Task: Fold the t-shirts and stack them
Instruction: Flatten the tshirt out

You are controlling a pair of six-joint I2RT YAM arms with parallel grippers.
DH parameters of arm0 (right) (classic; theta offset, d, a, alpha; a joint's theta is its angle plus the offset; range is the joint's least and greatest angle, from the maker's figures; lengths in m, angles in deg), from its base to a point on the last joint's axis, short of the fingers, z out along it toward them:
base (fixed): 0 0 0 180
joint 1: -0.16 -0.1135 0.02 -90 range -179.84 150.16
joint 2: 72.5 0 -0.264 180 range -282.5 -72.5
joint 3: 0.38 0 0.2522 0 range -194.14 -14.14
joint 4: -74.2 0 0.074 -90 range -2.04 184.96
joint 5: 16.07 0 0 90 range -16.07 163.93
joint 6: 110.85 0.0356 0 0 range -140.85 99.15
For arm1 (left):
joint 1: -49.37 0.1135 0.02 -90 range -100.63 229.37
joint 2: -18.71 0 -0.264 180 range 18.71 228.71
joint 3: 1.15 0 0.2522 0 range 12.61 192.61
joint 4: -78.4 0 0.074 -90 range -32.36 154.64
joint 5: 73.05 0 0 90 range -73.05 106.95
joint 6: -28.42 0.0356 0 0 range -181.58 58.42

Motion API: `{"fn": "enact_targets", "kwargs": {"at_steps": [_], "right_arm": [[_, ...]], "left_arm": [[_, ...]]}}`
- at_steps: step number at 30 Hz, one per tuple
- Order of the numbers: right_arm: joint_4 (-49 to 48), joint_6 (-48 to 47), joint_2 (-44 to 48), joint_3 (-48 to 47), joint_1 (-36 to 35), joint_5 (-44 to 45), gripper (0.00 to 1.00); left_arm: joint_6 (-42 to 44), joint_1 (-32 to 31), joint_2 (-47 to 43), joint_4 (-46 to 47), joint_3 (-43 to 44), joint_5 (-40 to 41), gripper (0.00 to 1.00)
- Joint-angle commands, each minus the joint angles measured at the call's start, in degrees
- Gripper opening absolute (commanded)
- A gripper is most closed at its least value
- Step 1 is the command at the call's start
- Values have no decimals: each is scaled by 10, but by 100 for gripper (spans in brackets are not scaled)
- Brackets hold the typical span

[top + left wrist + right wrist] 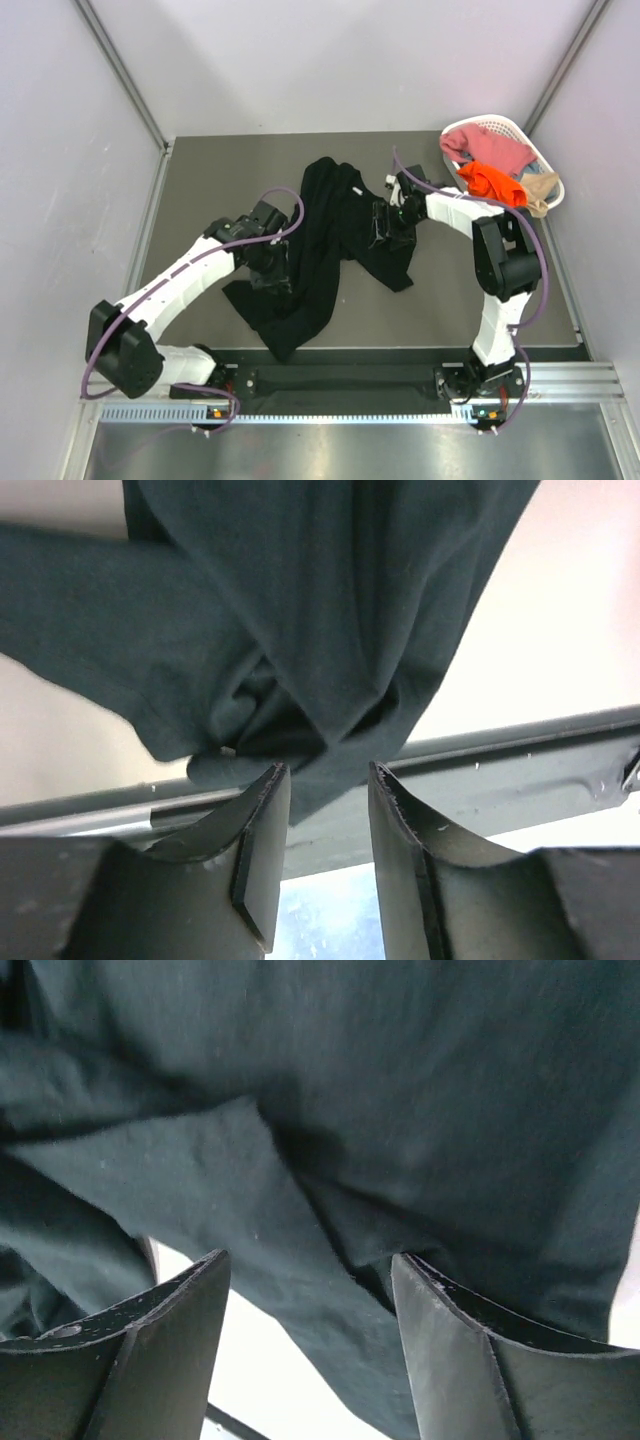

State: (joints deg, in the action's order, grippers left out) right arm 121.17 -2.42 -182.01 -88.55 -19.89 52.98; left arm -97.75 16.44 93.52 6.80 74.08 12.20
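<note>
Surface: dark grey flat tabletop [200, 180], with the arm bases at its near edge.
Shirt: large plain black cloth t-shirt [330, 215], crumpled in a twisted strip across mid-table between both arms.
Handling: likely light, limp and grippy. It will sag and drag, so shoulders or hem corners are better holds than the mid-bunch.
Basket: white oval slatted basket [490, 122] at the far right, holding a pink t-shirt [490, 148], an orange t-shirt [490, 183] and a beige t-shirt [540, 188].
Left gripper [325, 775]: fingers drawn near together, partly open above the black cloth, holding nothing.
Right gripper [310, 1260]: jaws wide apart, cloth draped just beyond them, nothing pinched.
</note>
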Motion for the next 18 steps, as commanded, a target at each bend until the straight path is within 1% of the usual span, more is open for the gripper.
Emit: {"fn": "enact_targets", "kwargs": {"at_steps": [1,2,3,5,6,8,10,11,12,14,17,18], "right_arm": [[-13,15,-15,-49,-5,23,65],[-10,12,-17,-55,-5,23,65],[-7,11,-16,-58,-4,23,65],[-5,9,-5,-56,-4,25,65],[-3,8,-1,-52,-4,25,65],[4,6,12,-47,-4,29,65],[7,5,32,-35,-4,35,65],[11,4,38,-31,-5,37,65],[15,2,42,-25,-4,37,66],[26,-3,59,-20,-4,40,65],[34,-11,81,-7,-5,58,66],[38,-13,85,-1,-3,63,66]], "left_arm": [[-3,6,38,66,6,12,41],[-3,9,55,78,7,-1,36],[-7,19,93,82,10,-15,35],[-2,30,136,96,28,-32,31],[6,42,179,91,37,-28,30],[21,54,218,95,62,7,29],[41,81,274,112,79,32,29],[49,93,293,127,88,30,28],[63,113,337,128,103,28,27],[89,126,395,113,168,39,24],[112,127,431,103,262,66,24],[123,126,452,85,288,71,24]]}}
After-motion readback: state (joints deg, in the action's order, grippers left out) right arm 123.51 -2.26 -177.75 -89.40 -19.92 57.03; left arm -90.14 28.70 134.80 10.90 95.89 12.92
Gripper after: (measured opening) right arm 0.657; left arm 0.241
